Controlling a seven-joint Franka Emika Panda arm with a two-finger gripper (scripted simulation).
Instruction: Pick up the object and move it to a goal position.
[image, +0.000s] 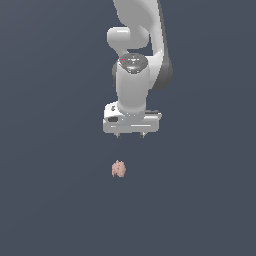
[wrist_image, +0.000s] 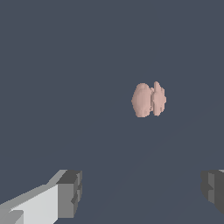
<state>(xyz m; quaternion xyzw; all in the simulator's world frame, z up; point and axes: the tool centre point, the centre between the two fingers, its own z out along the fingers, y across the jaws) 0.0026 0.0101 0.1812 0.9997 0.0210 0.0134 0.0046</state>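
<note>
One small pink object (image: 118, 169) is sitting alone on the flat grey surface (image: 50, 200), slightly toward the exterior view's left of the arm's centreline, and to its right and above it in that view the white gripper (image: 130, 135) is hanging apart from it, touching nothing. In the wrist view the two dark fingertips (wrist_image: 71, 192) are standing wide apart with nothing between them, and the object (wrist_image: 148, 99) is lying ahead of the gap rather than inside it. Judging from this, the pick is not yet made. Because the blob is lumpy and far narrower than the spread jaws, a descent that is off-centre risks one pad nudging it aside, or the bumps letting it squirt out as the jaws are closing. No brand, label or writing is showing anywhere.
</note>
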